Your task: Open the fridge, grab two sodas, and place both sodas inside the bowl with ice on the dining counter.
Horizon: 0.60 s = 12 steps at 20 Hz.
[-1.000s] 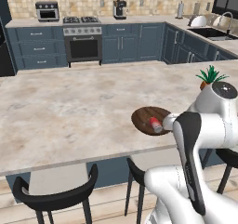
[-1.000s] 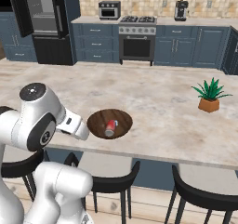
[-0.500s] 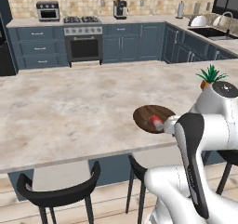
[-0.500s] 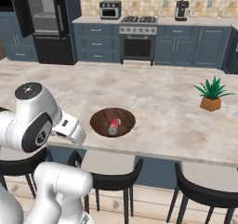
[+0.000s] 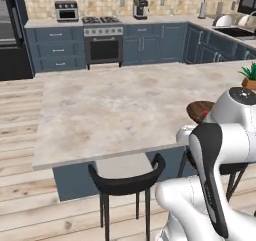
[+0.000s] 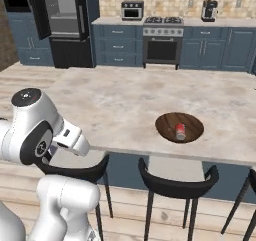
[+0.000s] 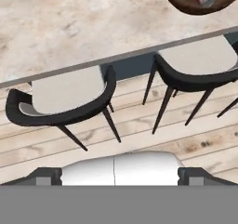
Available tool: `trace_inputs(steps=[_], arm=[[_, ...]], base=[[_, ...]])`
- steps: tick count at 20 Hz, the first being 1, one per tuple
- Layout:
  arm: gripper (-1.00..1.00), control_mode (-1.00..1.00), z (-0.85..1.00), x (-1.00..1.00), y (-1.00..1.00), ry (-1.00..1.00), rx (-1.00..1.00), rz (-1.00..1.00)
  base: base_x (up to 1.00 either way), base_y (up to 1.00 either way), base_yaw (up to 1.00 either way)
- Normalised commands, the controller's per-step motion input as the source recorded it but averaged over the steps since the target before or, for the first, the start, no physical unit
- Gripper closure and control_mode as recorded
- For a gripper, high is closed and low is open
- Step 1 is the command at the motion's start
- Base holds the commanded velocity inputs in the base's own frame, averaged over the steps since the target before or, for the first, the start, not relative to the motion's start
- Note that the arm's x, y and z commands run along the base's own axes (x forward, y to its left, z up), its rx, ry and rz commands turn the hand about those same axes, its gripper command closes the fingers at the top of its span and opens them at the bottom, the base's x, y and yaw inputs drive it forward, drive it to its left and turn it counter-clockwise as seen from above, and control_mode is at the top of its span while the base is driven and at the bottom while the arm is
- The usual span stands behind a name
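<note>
Beige dining counter, bowl with unlabelled soda

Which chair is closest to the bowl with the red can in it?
The black stool tucked under the counter edge right below the brown bowl. The other stool sits further along, beside the robot's white arm, well away from the bowl and its soda can.

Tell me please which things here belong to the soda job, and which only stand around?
Belong to the job:
fridge, door open
bowl
soda, in the bowl
dining counter

Only standing around:
stools
plant
stove
coffee maker
</note>
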Motion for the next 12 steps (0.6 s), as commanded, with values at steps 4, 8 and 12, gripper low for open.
trace_inputs(steps=[4, 8, 12], arm=[[-1.00, 1.00, 0.00, 0.00, 0.00, 0.00, 0.00, 0.00], [-1.00, 1.00, 0.00, 0.00, 0.00, 0.00, 0.00, 0.00], [-1.00, 1.00, 0.00, 0.00, 0.00, 0.00, 0.00, 0.00]], base=[[-0.20, 1.00, -0.06], [-0.17, 1.00, -0.06], [0.00, 1.00, -0.07]])
